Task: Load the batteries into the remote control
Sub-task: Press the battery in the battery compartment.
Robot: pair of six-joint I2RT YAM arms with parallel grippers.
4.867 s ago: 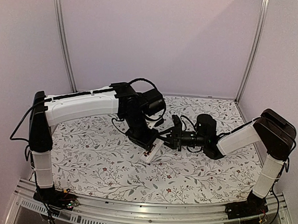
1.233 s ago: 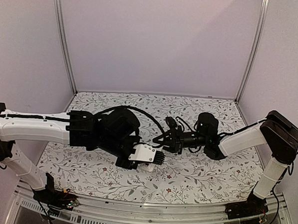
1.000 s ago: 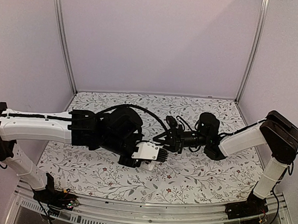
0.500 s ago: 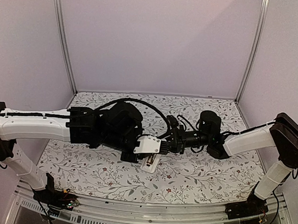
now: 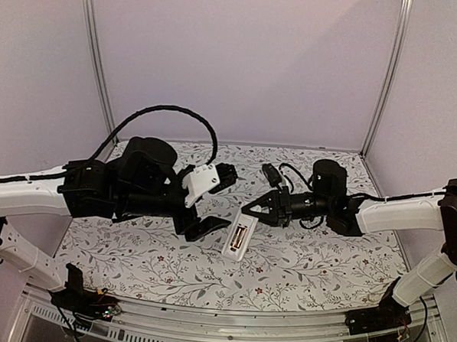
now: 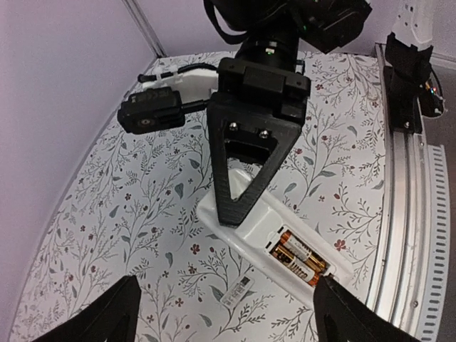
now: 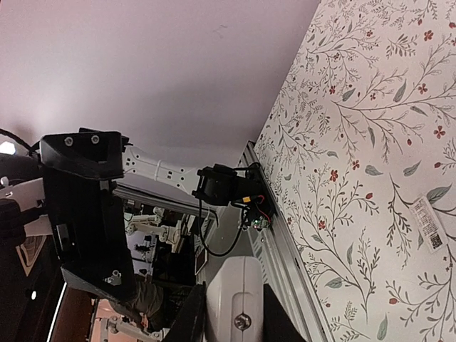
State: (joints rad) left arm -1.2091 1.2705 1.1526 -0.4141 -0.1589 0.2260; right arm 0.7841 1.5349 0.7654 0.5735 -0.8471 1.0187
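The remote control is back-up and slanted over the cloth. Its far end is pinched in my right gripper, which is shut on it. Two reddish-gold batteries lie side by side in the open recess near the remote's free end. In the right wrist view the white remote fills the gap between the dark fingers of that gripper. My left gripper hangs to the left of the remote, open and holding nothing; its fingers show at the bottom corners of the left wrist view.
A small white label sticker lies on the floral cloth beside the remote, also seen in the right wrist view as the sticker. The metal rail runs along the near edge. Pale walls close off the back and sides.
My left gripper was shut at the remote; it has opened wide and drawn back up and to the left. The right gripper has kept its hold on the remote.
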